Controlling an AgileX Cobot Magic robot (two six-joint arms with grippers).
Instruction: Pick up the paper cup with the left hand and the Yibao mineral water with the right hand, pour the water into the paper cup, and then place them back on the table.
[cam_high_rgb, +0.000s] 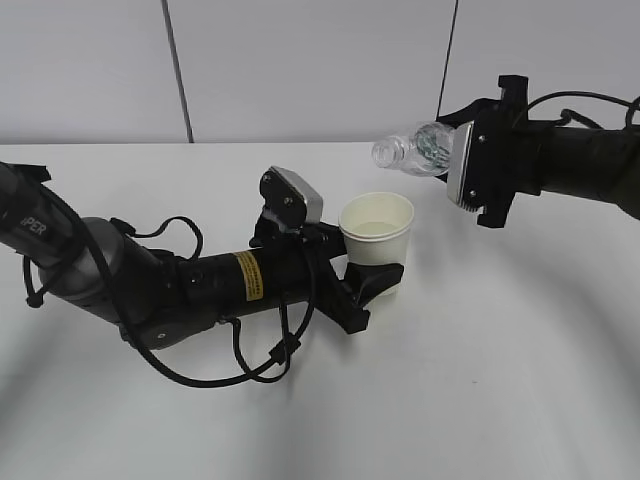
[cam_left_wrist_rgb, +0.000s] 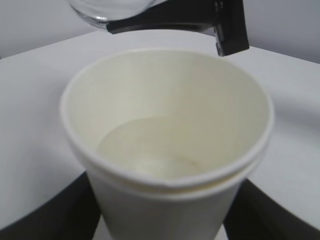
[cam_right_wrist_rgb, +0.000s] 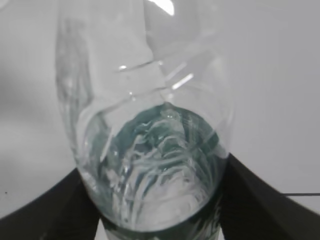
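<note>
Left hand (cam_high_rgb: 372, 282) clamped on paper cup (cam_high_rgb: 377, 232), upright, low over the table (cam_high_rgb: 500, 380); a little liquid at cup bottom. Right hand (cam_high_rgb: 462, 160) clamped on Yibao mineral water (cam_high_rgb: 412, 150), tipped near-horizontal, open mouth above and just right of cup rim, apart from it. Bare tabletop front and right; far edge behind.

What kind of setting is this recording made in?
Probably a lab or test bench: a bare white table, plain grey panelled wall, and only a paper cup and a water bottle held by two robot arms.
</note>
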